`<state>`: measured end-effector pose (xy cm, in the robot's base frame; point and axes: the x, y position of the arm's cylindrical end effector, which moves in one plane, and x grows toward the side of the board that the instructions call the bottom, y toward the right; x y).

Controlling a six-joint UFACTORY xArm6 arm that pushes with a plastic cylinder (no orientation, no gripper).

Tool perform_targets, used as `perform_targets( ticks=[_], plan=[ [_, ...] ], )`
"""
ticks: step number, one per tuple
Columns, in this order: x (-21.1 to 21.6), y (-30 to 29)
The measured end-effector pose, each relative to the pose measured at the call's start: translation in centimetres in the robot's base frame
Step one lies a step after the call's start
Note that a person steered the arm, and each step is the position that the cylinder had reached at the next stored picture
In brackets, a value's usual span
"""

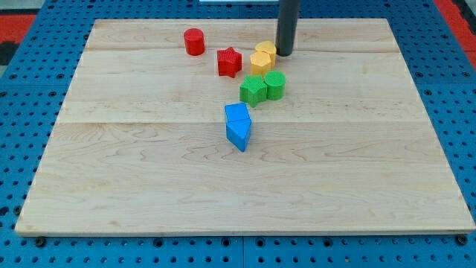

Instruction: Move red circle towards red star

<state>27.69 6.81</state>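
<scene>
- Tip [284,53] sitting just right of yellow blocks [262,57], well apart from red circle [194,42].
- Red star [230,62] lying right of red circle.
- No claw showing, state untellable.

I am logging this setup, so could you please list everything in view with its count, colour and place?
red circle: one, red, near the view's top, left of the other blocks
red star: one, red, right of the red circle, apart from it
yellow blocks: two, yellow, touching, right of the red star
green blocks: two, green, side by side below the yellow blocks
blue blocks: two, blue, touching, near the board's middle
wooden board: one, light wood, filling most of the view
blue pegboard: one, blue, around the board
my tip: one, dark rod, just right of the upper yellow block
</scene>
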Motion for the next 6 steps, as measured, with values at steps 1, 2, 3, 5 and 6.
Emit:
perform_targets(
  ticks=[1, 2, 3, 5, 6],
  plan=[
    [-2.1, -0.4],
    [-4.7, -0.8],
    [-6.6, -9.4],
    [-2.8, -16.5],
    [-2.5, -15.3]
  ],
)
